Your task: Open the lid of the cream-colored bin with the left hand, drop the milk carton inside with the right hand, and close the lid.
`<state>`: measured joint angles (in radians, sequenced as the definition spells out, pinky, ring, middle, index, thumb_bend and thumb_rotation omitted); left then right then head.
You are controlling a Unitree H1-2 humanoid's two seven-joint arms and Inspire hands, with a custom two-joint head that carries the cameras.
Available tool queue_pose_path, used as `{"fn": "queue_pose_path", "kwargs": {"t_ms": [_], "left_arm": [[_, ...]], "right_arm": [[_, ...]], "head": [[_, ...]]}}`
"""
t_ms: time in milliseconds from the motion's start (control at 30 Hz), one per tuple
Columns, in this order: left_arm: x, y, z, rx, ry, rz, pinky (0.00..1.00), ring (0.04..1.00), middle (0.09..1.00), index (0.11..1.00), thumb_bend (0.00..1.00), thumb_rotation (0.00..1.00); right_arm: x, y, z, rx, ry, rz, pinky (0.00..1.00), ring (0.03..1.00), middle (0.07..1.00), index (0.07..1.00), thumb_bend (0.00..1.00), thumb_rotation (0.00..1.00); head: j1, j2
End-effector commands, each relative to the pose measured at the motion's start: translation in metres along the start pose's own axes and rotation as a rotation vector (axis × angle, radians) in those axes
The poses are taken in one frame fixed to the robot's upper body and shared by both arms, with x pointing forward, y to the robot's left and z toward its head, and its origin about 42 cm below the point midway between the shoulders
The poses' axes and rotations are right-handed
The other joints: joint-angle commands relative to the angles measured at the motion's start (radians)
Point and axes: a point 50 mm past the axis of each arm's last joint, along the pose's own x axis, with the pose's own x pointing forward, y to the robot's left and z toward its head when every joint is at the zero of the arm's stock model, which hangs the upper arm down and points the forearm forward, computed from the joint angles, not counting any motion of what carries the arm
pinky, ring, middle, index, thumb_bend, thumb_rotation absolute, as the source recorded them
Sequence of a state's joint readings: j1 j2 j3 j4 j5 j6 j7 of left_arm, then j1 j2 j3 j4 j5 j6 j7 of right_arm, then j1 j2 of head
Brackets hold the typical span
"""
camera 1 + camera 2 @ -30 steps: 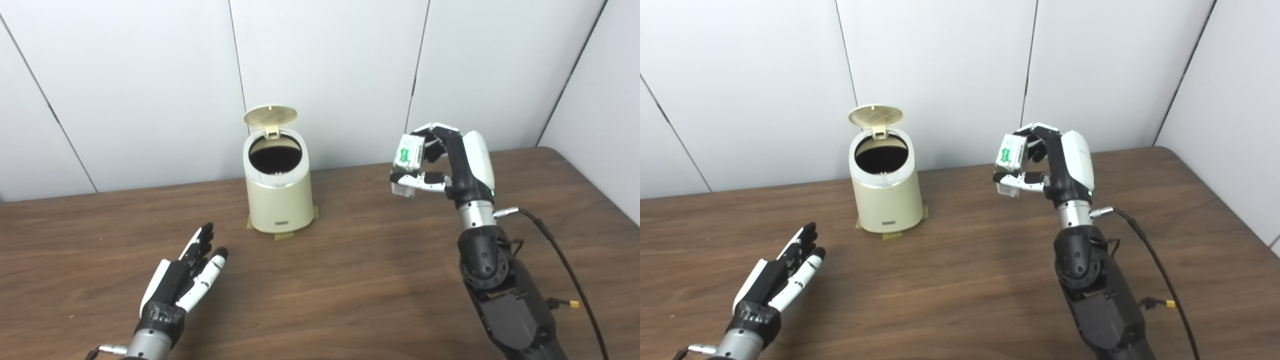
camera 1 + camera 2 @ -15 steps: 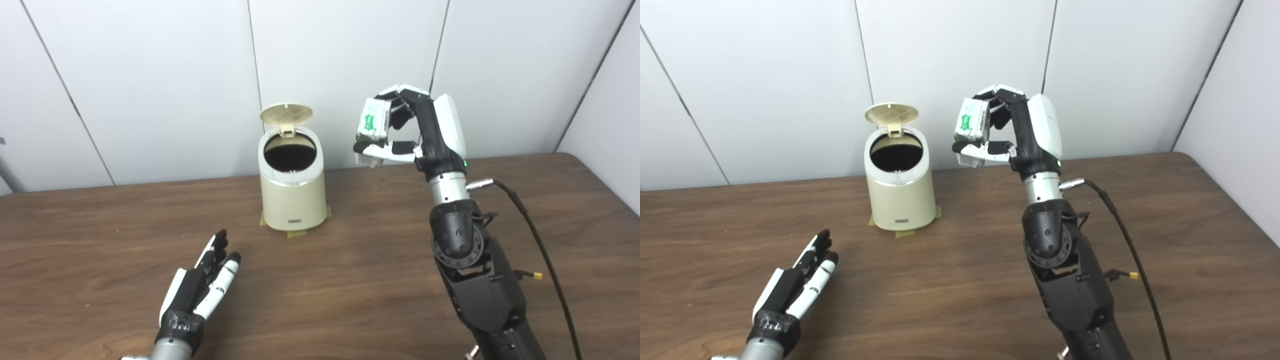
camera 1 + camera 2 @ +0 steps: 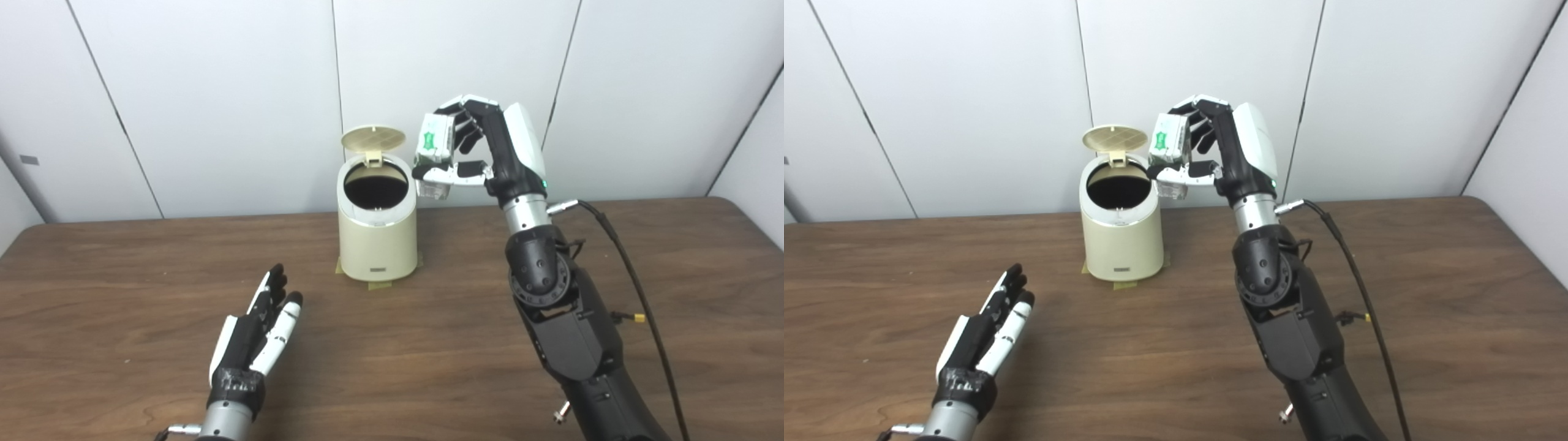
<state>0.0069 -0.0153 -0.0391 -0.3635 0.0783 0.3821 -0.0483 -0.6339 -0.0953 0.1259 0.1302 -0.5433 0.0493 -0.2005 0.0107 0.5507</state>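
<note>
The carton (image 3: 433, 141), white with a green mark on its face, is up in the air, clamped upright in the right hand (image 3: 484, 156). Fingers (image 3: 467, 113) curl over its top and far side while the thumb (image 3: 456, 174) presses across under its lower part. It hangs just to the right of the bin's (image 3: 378, 236) open mouth and a little above the rim, close beside it but not over the hole from where I stand; whether it touches the rim I can't tell.

The bin is cream, round, standing on the table (image 3: 122, 294) near the back wall (image 3: 214, 92), with bits of tape (image 3: 378, 285) showing under its base. Its lid (image 3: 373, 138) is flipped up on the rear hinge, standing nearly upright, and the inside looks dark.

The right arm (image 3: 557, 306) rises steeply from the lower right, a black cable (image 3: 637, 288) trailing down from the wrist.

The left hand (image 3: 260, 334) is well apart from the bin, low over the table at the front left. It is holding nothing, fingers stretched out straight and pointing towards the bin.
</note>
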Motion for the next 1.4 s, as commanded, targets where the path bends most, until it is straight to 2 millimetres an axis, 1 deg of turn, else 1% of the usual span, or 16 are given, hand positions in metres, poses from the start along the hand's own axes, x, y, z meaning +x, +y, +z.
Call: {"fn": "queue_pose_path", "kwargs": {"t_ms": [0,133,333,467,600,700,833,933,1167,1367], "left_arm": [[0.005,-0.005,0.014,-0.01,-0.077,0.0,1.0,1.0,0.985,1.0,0.35,0.59],[0.005,-0.008,0.014,0.011,-0.082,-0.002,1.0,1.0,0.987,1.0,0.35,0.61],[0.006,-0.013,0.012,0.004,-0.075,-0.012,1.0,1.0,0.987,1.0,0.33,0.55],[0.005,-0.016,0.011,-0.006,-0.067,-0.013,1.0,1.0,0.987,1.0,0.35,0.55],[0.006,-0.018,0.012,-0.003,-0.076,-0.016,1.0,1.0,0.984,1.0,0.35,0.54],[0.006,-0.018,0.012,-0.011,-0.084,-0.018,1.0,1.0,0.983,1.0,0.38,0.52],[0.006,-0.017,0.01,-0.01,-0.085,-0.014,1.0,1.0,0.986,1.0,0.44,0.5],[0.006,-0.018,0.009,-0.009,-0.087,-0.016,1.0,1.0,0.984,1.0,0.46,0.49],[0.005,-0.021,0.006,-0.008,-0.093,-0.021,1.0,1.0,0.977,1.0,0.47,0.51],[0.005,-0.026,0.005,-0.002,-0.092,-0.023,1.0,1.0,0.973,1.0,0.45,0.52]], "right_arm": [[0.026,-0.009,0.032,0.042,-0.144,-0.063,0.31,0.388,0.496,0.531,0.49,0.0],[0.031,0.001,0.03,0.024,-0.137,-0.036,0.33,0.388,0.491,0.526,0.5,0.0],[0.036,0.015,0.03,0.052,-0.118,-0.008,0.33,0.388,0.487,0.532,0.5,0.0],[0.037,0.026,0.031,0.068,-0.129,0.003,0.33,0.391,0.488,0.529,0.5,0.0],[0.039,0.035,0.03,0.087,-0.123,0.008,0.34,0.395,0.487,0.524,0.5,0.0],[0.041,0.041,0.029,0.089,-0.113,0.013,0.32,0.402,0.491,0.525,0.5,0.0],[0.043,0.051,0.029,0.098,-0.109,0.017,0.32,0.399,0.491,0.527,0.5,0.0],[0.045,0.055,0.027,0.119,-0.108,0.019,0.32,0.4,0.495,0.528,0.49,0.0],[0.049,0.058,0.021,0.134,-0.108,0.014,0.32,0.409,0.502,0.522,0.5,0.0],[0.054,0.058,0.016,0.12,-0.123,0.002,0.34,0.409,0.499,0.505,0.5,0.0]], "head": [[0.002,0.0],[0.009,-0.004],[0.019,-0.006],[0.026,-0.009],[0.042,0.0],[0.047,0.003],[0.047,0.0],[0.048,-0.002],[0.054,-0.007],[0.055,-0.012]]}}
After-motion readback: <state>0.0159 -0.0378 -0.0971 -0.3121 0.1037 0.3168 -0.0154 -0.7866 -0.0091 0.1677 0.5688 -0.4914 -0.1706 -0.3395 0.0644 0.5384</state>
